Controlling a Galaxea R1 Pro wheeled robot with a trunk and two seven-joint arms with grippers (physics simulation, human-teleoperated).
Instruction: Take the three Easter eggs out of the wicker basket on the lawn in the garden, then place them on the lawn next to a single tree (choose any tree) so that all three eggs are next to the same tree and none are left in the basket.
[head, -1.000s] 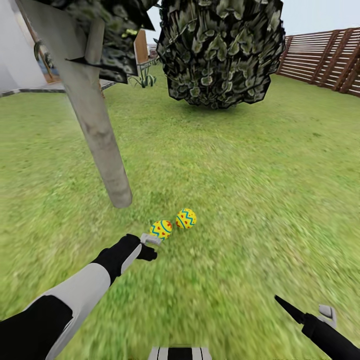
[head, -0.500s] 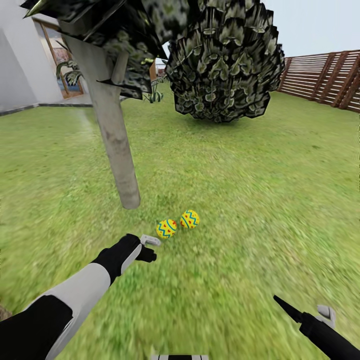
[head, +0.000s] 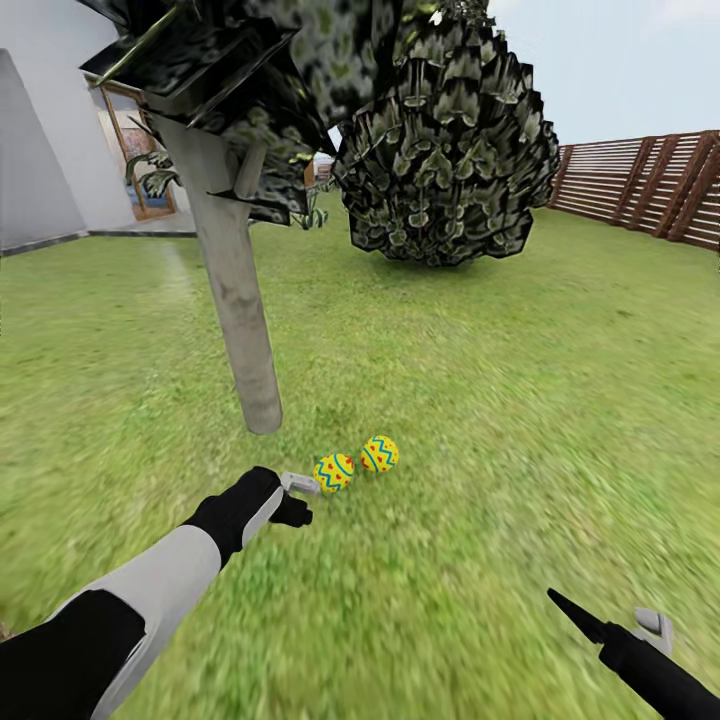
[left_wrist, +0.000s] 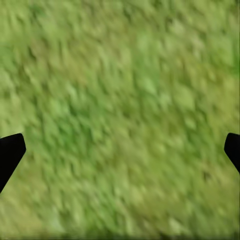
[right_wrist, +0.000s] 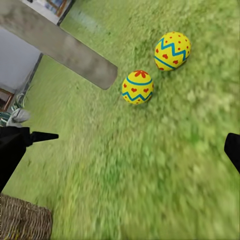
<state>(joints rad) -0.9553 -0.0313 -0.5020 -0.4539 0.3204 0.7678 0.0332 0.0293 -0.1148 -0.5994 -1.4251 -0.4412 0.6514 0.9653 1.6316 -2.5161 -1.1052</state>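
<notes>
eggs: two (head: 333, 471) (head: 380, 453), yellow with blue zigzags, on lawn (head: 520, 380) just beside pale trunk (head: 240, 330) | right wrist: woven basket (right_wrist: 22, 220) corner (head view lacks it) | left gripper (head: 296, 492): spread, empty, near closer egg | right gripper (head: 620, 628): spread, empty

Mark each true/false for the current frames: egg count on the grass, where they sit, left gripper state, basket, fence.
1. Two eggs lie on the lawn. True.
2. They sit beside the pale grey tree trunk. True.
3. The left gripper holds an egg. False: in the left wrist view its fingers are spread over bare grass.
4. The eggs lie inside the wicker basket. False: they lie on the grass, apart from it.
5. The fence is white. False: brown slats.
</notes>
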